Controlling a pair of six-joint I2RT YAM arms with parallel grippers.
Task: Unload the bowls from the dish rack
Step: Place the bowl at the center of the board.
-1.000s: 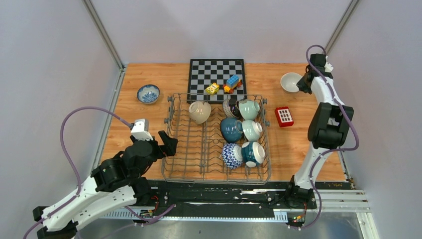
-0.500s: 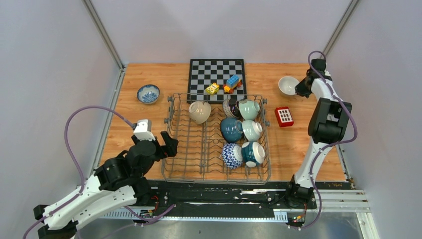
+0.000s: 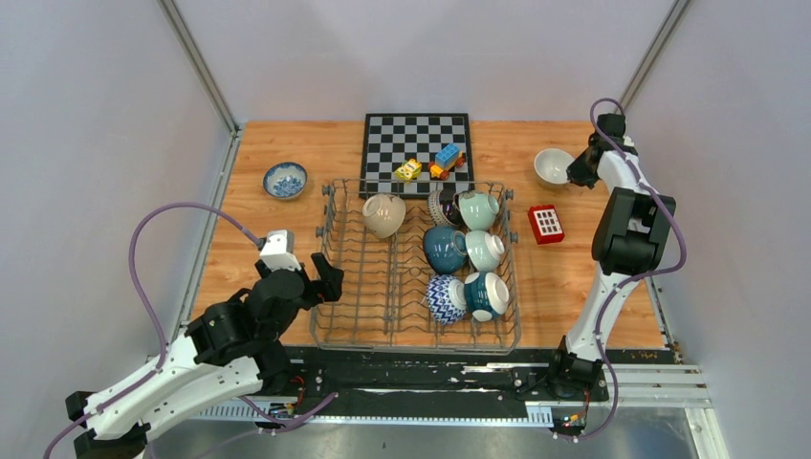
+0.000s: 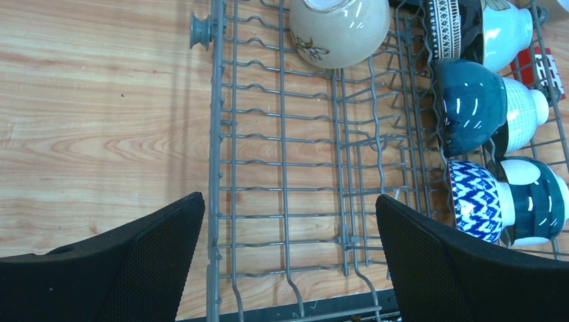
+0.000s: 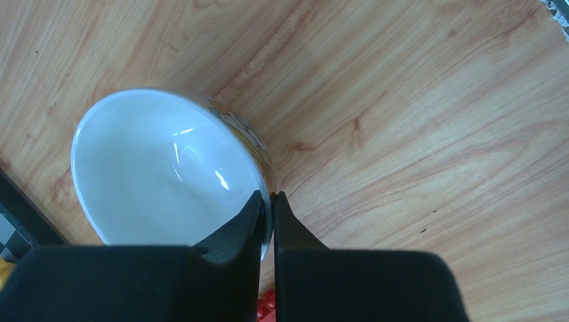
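Pinching the rim of the white bowl (image 5: 161,174), the right fingers (image 5: 231,231) are clamped on it, one inside and one outside. It sits on the tabletop (image 5: 416,100), off to the far right of the dish rack (image 4: 216,134). Meanwhile the left fingers (image 4: 147,258) are spread wide over the rack's near-left edge, gripping nothing.

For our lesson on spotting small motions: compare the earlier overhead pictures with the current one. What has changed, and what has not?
The right gripper, shut on the rim of the white bowl, brought it slightly nearer and lower. The open left gripper hardly moved beside the dish rack. The bowls in the rack, blue-patterned bowl and chessboard stayed.
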